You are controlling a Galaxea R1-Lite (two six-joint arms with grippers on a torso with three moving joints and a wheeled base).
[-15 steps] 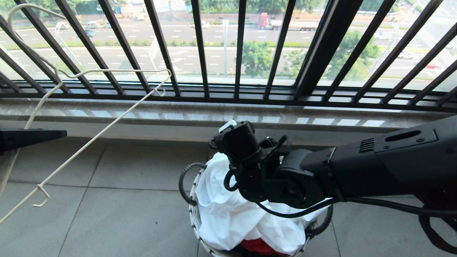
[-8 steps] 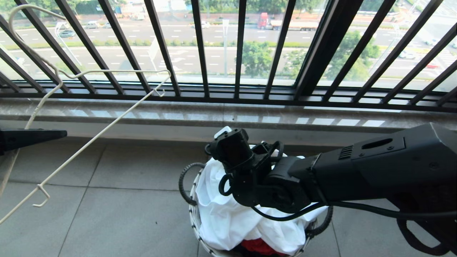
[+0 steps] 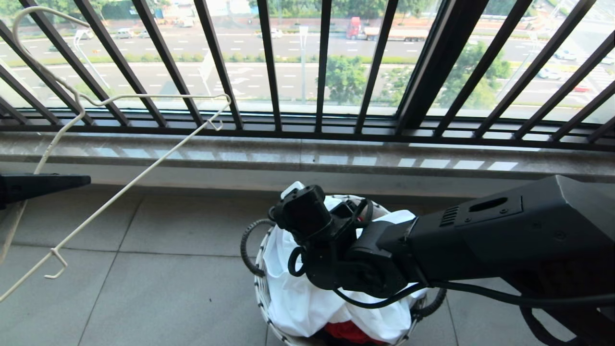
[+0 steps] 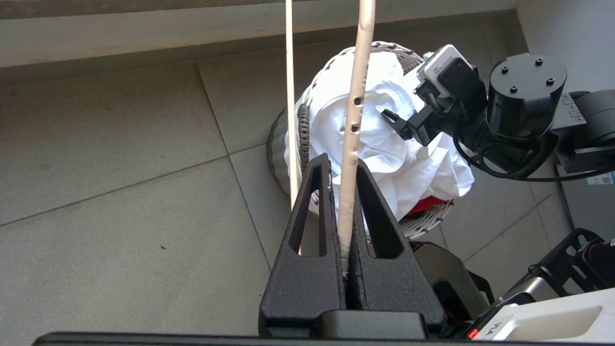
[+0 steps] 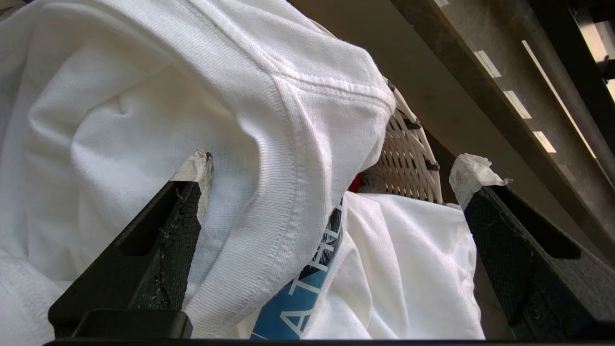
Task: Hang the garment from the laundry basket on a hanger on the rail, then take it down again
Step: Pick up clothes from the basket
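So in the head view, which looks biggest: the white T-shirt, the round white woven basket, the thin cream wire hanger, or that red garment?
1. Thin cream wire hanger, widest span, but nearer the camera.
2. White T-shirt and round white woven basket: too alike, both partly hidden.
3. Red garment, just a sliver.

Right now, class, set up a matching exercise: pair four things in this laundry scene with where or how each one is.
1. hanger
2. garment
3. right end effector
4. red garment

A. open, straddling a fold of white cloth
B. clamped in the shut left end effector
C. heaped in the laundry basket
D. underneath the white cloth

Pairs: 1-B, 2-C, 3-A, 4-D
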